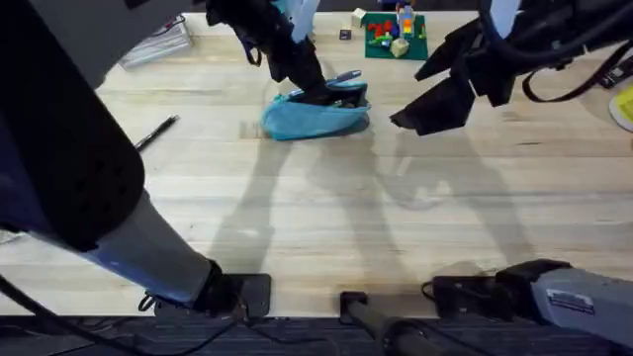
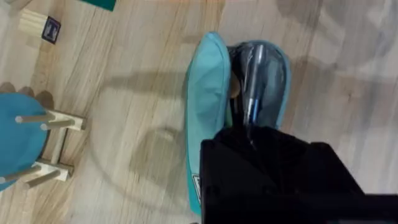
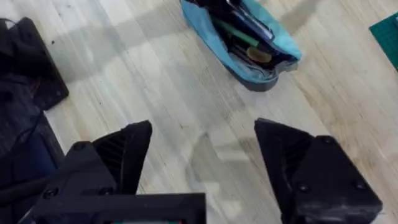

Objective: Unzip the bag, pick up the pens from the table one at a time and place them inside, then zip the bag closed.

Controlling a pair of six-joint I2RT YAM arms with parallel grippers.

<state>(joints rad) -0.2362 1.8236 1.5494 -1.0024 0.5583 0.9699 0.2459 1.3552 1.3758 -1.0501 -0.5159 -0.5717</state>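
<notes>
Half of the left gripper (image 1: 331, 94) is over the open mouth of the bag (image 1: 315, 117), its fingers shut on a pen. Wrist view shows a silver-grey pen (image 2: 254, 78) held over the pouch, lower end hidden behind the gripper body. Some green and tan stuff in there too, hard to identify. Bag lies far-centre on the table (image 1: 326, 218). Black pen (image 1: 156, 133) lies off left. Right gripper (image 3: 202, 155) hovers nearby, fingers spread wide, holding nothing.
</notes>
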